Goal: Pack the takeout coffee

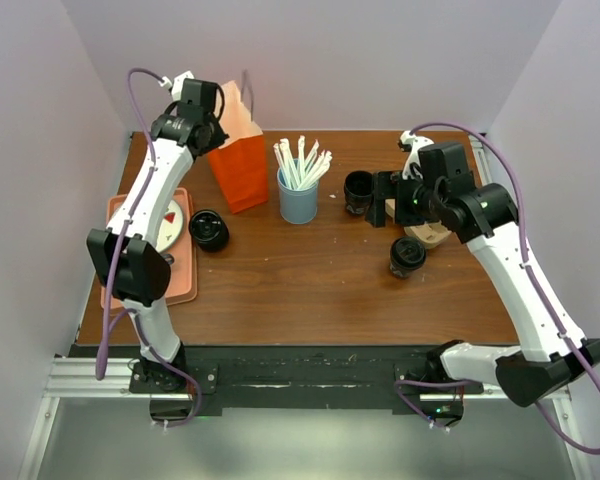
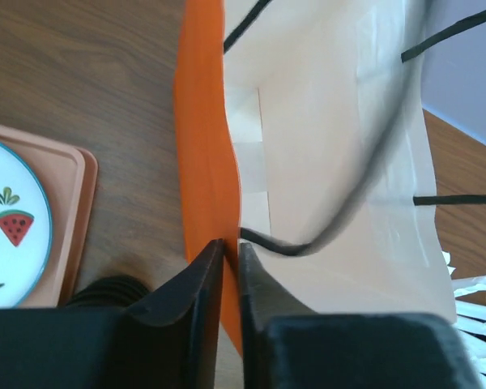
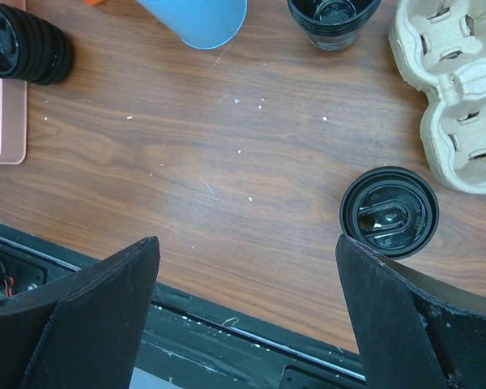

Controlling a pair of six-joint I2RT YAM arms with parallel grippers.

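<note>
Coffee point(image 3: 389, 212) upright beside carrier point(image 3: 458, 89), below right gripper point(image 3: 247, 243), off-centre toward one finger; jaws spread, empty; nearer arm. Left gripper point(image 2: 231, 247) pinches bag point(image 2: 202, 162) wall.

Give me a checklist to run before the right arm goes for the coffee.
1. Left gripper shut on the bag wall: ok, it pinches the orange edge.
2. Bag mouth open, inside bare: ok.
3. Handle cord clear of the mouth: not ok, it droops across the opening.
4. Right gripper open: ok.
5. Coffee upright and capped: ok.
6. Coffee centred under the right gripper: not ok, it sits off to one side.
</note>
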